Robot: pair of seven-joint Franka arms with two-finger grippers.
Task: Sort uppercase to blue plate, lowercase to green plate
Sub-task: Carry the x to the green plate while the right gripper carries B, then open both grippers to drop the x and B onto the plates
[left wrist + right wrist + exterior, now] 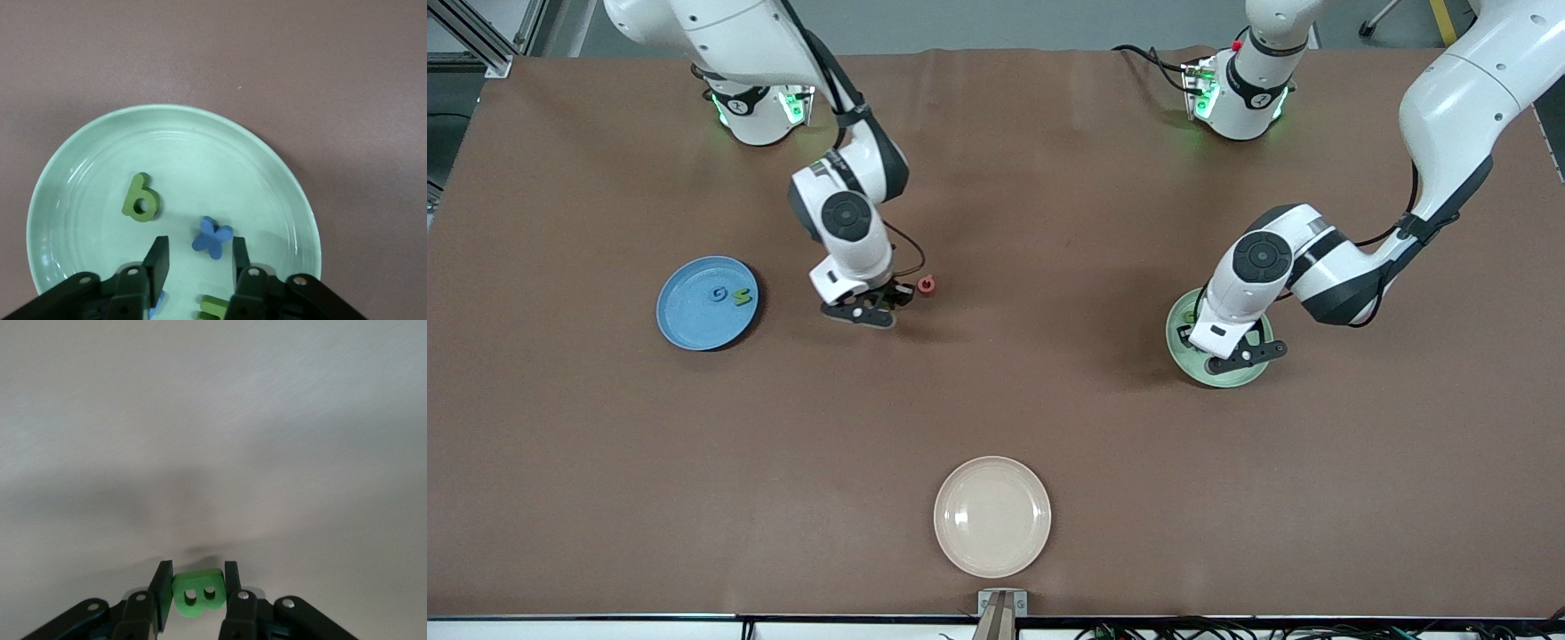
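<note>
While the right gripper (193, 583) sits low over the bare tabletop (1049, 222), its fingers are pinched tight on the green B (198, 593), which is squeezed flat between the two pads. Going by the front view's clock face, the red round letter (927, 284) lies on the mat at about 2 o'clock from that gripper, just beside it. Over toward the right arm's end of the table, the blue plate (685, 324) already has two capitals in it: the blue G (718, 293) and the green S (741, 297), side by side.

At the other end, the left gripper (199, 257) hangs over the green plate (87, 147) with its fingers spread apart and nothing between them. In its wrist view the plate holds a green b-shaped letter (141, 198) and a blue x shape (213, 237), close together but apart. Two more pieces peek out under the fingers, a bit of blue (157, 305) and a bit of green (215, 307), too hidden to say which letters they are.

The cream plate (992, 516) sits alone at 6 o'clock on the table, nearest the front camera, well apart from both coloured plates.
</note>
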